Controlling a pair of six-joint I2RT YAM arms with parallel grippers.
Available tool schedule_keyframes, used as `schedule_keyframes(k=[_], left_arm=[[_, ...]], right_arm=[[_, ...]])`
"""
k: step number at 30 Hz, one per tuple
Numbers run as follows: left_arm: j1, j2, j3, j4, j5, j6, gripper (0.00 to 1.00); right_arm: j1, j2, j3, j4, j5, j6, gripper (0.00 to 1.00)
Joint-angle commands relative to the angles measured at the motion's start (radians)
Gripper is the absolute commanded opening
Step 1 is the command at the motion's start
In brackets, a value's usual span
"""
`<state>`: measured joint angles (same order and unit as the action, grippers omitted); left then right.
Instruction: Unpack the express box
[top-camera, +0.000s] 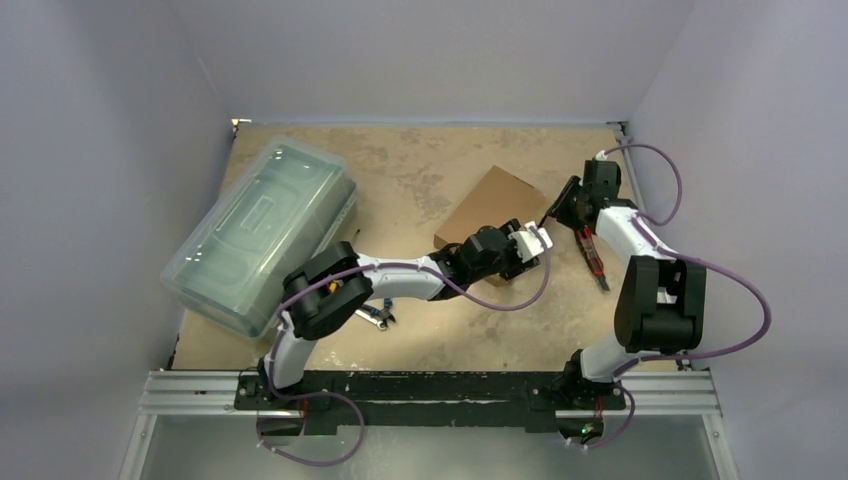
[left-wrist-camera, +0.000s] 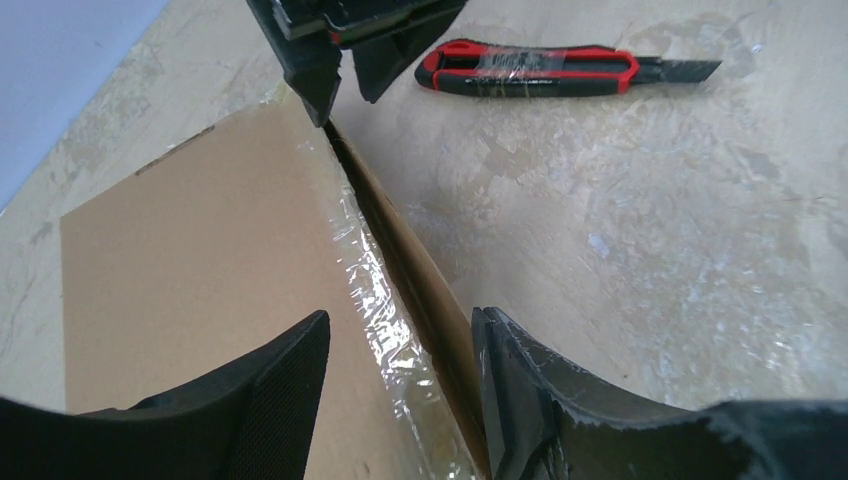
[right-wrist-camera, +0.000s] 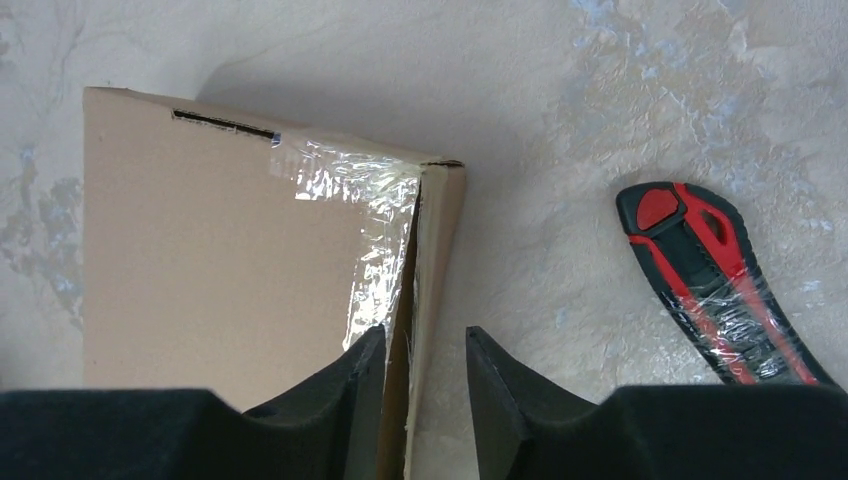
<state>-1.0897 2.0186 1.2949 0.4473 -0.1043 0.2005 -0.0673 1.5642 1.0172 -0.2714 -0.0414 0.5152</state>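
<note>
Inside the half-open, empty left end effector and right end effector lies the taped lid edge of the express box, so opening is in hand and next calls for pinching that flap up.

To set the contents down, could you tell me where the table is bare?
Bare: between the express box and far wall; between it and the plastic bin. Crowded: its right edge, by left gripper, right gripper and utility knife.
</note>
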Motion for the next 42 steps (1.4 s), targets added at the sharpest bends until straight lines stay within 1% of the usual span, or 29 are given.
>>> schedule_keyframes(k=[1,5,15,19,20,24,26,30,33,37,42], left_arm=[[-0.004,0.071,0.105,-0.035,-0.023,0.075,0.53],[-0.004,0.121,0.142,-0.034,-0.055,0.089,0.51],[-0.003,0.184,0.185,-0.024,-0.111,0.112,0.45],[-0.003,0.188,0.182,-0.024,-0.132,0.108,0.43],[-0.003,0.184,0.18,-0.023,-0.135,0.107,0.44],[-0.001,0.157,0.173,0.001,-0.137,0.114,0.54],[0.0,0.149,0.181,0.009,-0.134,0.117,0.59],[0.012,0.161,0.223,0.004,-0.14,0.104,0.63],[0.013,0.218,0.286,-0.009,-0.186,0.13,0.62],[0.017,0.271,0.291,0.041,-0.223,0.166,0.56],[0.022,0.322,0.333,0.037,-0.222,0.163,0.58]], right_arm=[[0.001,0.004,0.009,0.034,-0.027,-0.023,0.35],[0.001,0.015,-0.003,0.05,-0.028,-0.02,0.31],[0.001,0.064,-0.001,0.079,-0.045,-0.025,0.31],[0.001,0.09,-0.001,0.089,-0.034,-0.023,0.28],[0.001,0.095,-0.002,0.095,-0.027,-0.021,0.27],[0.0,0.139,0.006,0.12,-0.031,-0.026,0.26],[0.0,0.162,0.014,0.135,-0.059,-0.031,0.2],[0.001,0.179,0.011,0.165,-0.099,-0.038,0.13],[0.0,0.153,-0.009,0.186,-0.118,-0.038,0.1],[0.0,0.127,-0.011,0.181,-0.134,-0.046,0.05],[0.0,0.113,-0.009,0.171,-0.157,-0.052,0.02]])
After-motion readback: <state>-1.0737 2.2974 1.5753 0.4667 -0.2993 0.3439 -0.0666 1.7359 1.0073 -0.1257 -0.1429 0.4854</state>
